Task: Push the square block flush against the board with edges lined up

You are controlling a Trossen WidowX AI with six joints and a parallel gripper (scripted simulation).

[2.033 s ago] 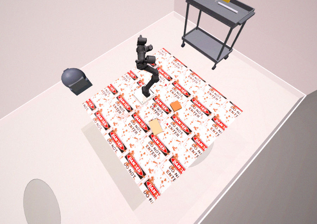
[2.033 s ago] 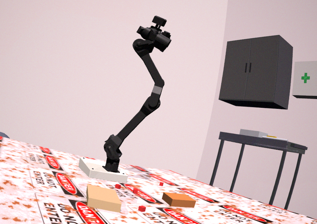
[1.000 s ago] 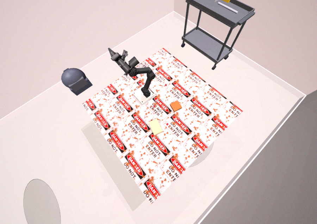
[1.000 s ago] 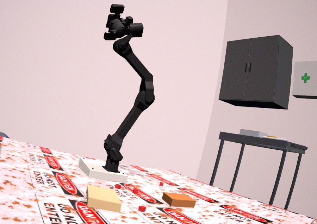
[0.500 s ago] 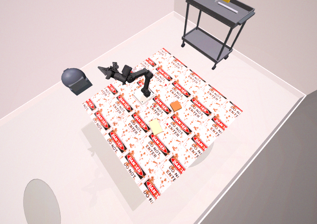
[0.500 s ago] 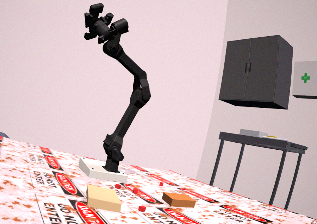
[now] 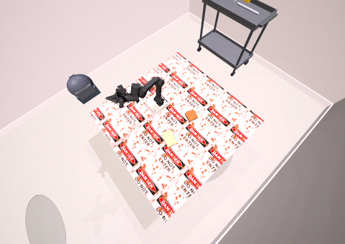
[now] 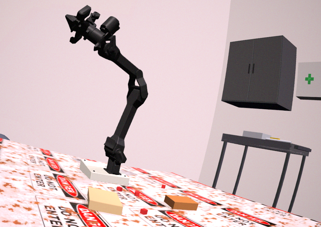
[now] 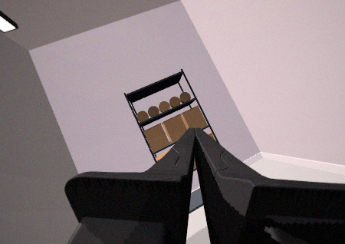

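The orange square block [image 7: 191, 115] [image 8: 181, 202] lies flat on the table. The pale yellow rectangular board [image 7: 169, 138] [image 8: 105, 200] lies flat too, apart from the block with a wide gap between them. In the exterior view the board is left of the block. My gripper [image 7: 106, 98] [image 8: 66, 15] [image 9: 194, 133] is shut and empty, its fingertips together. It is raised high above the table and points away from both parts, beyond the arm's base. Neither part shows in the wrist view.
Small red cubes [image 7: 180, 92] [image 8: 143, 211] lie scattered on the table, one of them between block and board. The white arm base [image 7: 155, 107] [image 8: 108, 179] stands behind both parts. A grey cart [image 7: 227, 12] stands beyond the table.
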